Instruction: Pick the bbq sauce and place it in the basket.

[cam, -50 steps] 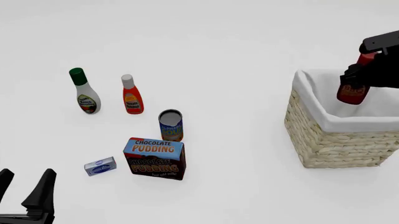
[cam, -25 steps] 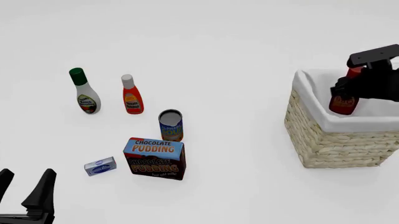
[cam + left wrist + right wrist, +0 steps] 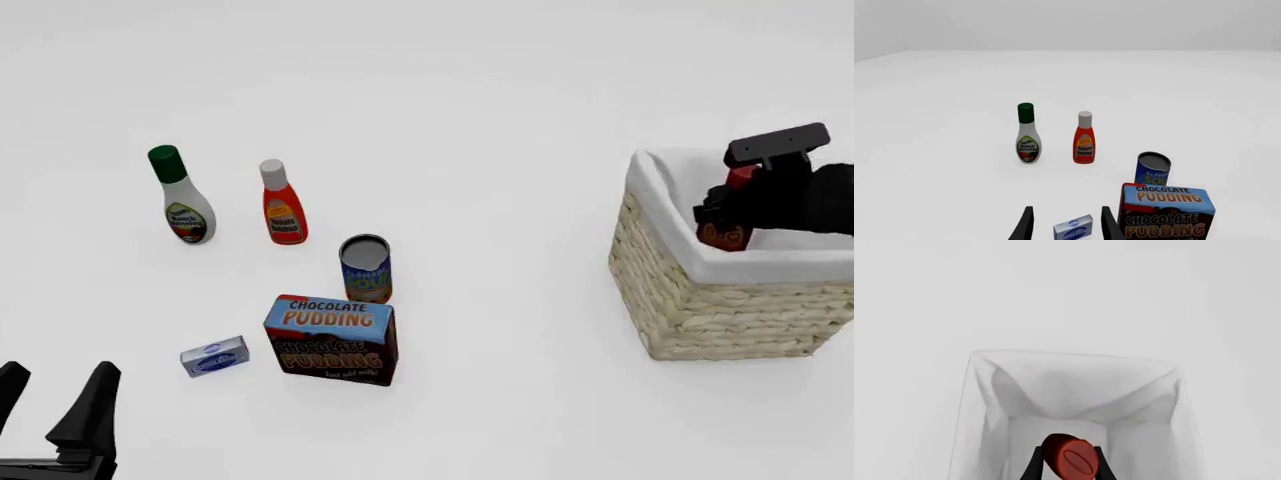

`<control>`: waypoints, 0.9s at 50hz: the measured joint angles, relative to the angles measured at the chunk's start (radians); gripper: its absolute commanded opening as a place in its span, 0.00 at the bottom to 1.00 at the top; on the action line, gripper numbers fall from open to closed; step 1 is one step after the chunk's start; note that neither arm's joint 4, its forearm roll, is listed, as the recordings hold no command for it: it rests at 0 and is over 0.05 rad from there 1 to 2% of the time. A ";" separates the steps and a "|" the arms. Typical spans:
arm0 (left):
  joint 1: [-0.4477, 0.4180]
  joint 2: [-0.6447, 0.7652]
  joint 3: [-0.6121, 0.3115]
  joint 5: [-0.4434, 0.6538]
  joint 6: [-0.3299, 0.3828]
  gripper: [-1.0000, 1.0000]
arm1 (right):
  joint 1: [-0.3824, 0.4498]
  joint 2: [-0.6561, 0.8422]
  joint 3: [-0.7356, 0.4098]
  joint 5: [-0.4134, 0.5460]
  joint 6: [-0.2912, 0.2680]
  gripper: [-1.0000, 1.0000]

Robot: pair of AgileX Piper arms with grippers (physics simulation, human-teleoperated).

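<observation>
The right gripper [image 3: 742, 204] clamps the bbq sauce [image 3: 727, 228], hanging partly inside the basket [image 3: 707, 300] below it. The left gripper [image 3: 54, 400] rests spread open, holding nothing.

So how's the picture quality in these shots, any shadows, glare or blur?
Front view: flat, even light, no cast shadows or glare; the right gripper reads as a dark mass over the bbq sauce. Left wrist view: sharp, labels legible. Right wrist view: the pale basket lining nearly blends into the white table.
</observation>
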 measured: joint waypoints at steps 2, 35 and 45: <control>0.000 0.000 0.000 0.000 0.000 1.00 | -0.001 0.008 0.000 -0.004 0.000 0.00; 0.000 0.000 0.000 0.000 0.000 1.00 | -0.009 0.085 -0.005 -0.049 0.003 1.00; 0.000 0.000 0.000 0.000 0.000 1.00 | -0.011 0.085 -0.008 -0.051 0.007 1.00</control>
